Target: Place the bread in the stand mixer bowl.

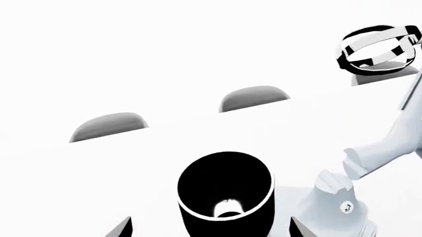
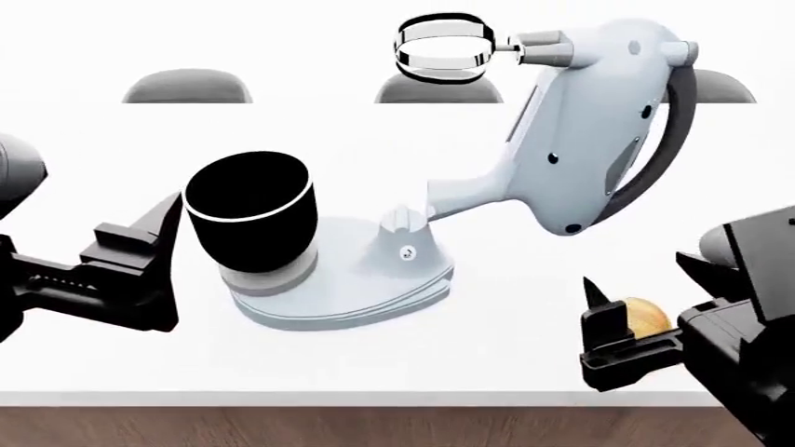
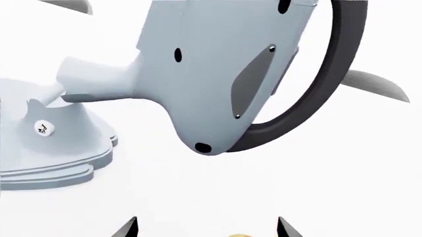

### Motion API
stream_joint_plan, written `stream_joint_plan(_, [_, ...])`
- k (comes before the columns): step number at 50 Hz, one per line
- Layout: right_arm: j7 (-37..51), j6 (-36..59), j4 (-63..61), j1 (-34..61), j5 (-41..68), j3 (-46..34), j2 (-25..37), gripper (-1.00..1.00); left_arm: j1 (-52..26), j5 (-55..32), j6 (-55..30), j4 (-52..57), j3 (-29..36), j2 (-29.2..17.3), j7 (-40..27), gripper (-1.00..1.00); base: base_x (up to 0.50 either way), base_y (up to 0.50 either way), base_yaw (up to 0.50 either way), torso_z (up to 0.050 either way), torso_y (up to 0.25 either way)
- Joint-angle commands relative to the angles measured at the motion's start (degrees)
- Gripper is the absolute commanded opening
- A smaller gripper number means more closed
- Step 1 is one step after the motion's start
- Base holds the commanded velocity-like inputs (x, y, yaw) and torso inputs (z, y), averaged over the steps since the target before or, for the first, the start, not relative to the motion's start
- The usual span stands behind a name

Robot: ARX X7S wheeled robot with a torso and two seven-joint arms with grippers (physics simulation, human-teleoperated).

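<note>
Right hand (image 2: 634, 340): fingers apart, nothing clamped; the dark fingertip (image 2: 606, 317) seen in the head view stands just left of the bread, and both tips show spread at the edge of the right wrist view.
Bread (image 2: 643, 318): rests on the white tabletop (image 2: 497, 363) at the near right, apparently between the right hand's fingers; contact cannot be told.
Nearer arm: right, judged from the bread lying at that hand and well apart from the left one.
Left hand (image 2: 143, 261): fingers apart, just beside the bowl's left wall, holding nothing.
Stand mixer bowl (image 2: 249, 212): upright on the mixer base (image 2: 342, 289), mouth open upward, interior empty.
Governing relation: bowl lies left of and beyond the bread; the carry likely runs leftward across the base.
Mixer head (image 2: 594, 130): tilted back, clear of the bowl mouth.
Chrome ring attachment (image 2: 444, 47): farthest, on the head's front.
</note>
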Motion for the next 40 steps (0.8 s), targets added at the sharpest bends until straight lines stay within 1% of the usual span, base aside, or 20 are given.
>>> stream_joint_plan(1, [-0.7, -0.3, 3.2, -3.1, 0.0, -1.5, 1.9, 1.00, 0.7, 0.9, 0.2, 0.1, 0.0, -0.3, 0.8, 1.00, 0.00, 0.00, 0.00, 0.000, 0.000])
stream_joint_plan(9, [-0.7, -0.9, 4.9, -4.2, -0.6, -2.5, 2.3, 1.00, 1.3, 1.6, 0.1, -0.1, -0.2, -0.7, 1.5, 1.00, 0.00, 0.00, 0.00, 0.000, 0.000])
stream_joint_plan(19, [0.9, -1.2, 7.0, -6.2, -5.1, -2.1, 3.6, 1.00, 1.7, 2.3, 0.3, -0.2, 0.0, -1.0, 2.0, 1.00, 0.00, 0.00, 0.00, 0.000, 0.000])
stream_joint_plan(25, [-0.9, -0.9, 8.7, -7.3, -8.3, -1.1, 2.8, 1.00, 2.7, 3.0, 0.3, -0.1, -0.7, -1.1, 2.6, 1.00, 0.00, 0.00, 0.00, 0.000, 0.000])
stream_joint_plan(32, [-3.1, -0.3, 8.9, -8.6, -10.4, -1.0, 2.1, 1.00, 2.1, 3.2, 0.4, -0.3, 0.2, -1.1, 2.7, 1.00, 0.00, 0.00, 0.00, 0.000, 0.000])
stream_joint_plan(36, [-4.8, 0.0, 9.7, -9.6, -12.5, -0.3, 1.7, 1.00, 4.4, 4.4, 0.2, -0.1, -0.9, -1.0, 3.5, 1.00, 0.00, 0.00, 0.00, 0.000, 0.000])
stream_joint_plan(40, [-6.5, 0.7, 10.6, -9.8, -15.4, -1.2, 0.5, 1.00, 4.2, 3.9, 0.6, 0.2, -1.1, -1.5, 3.5, 1.00, 0.00, 0.00, 0.00, 0.000, 0.000])
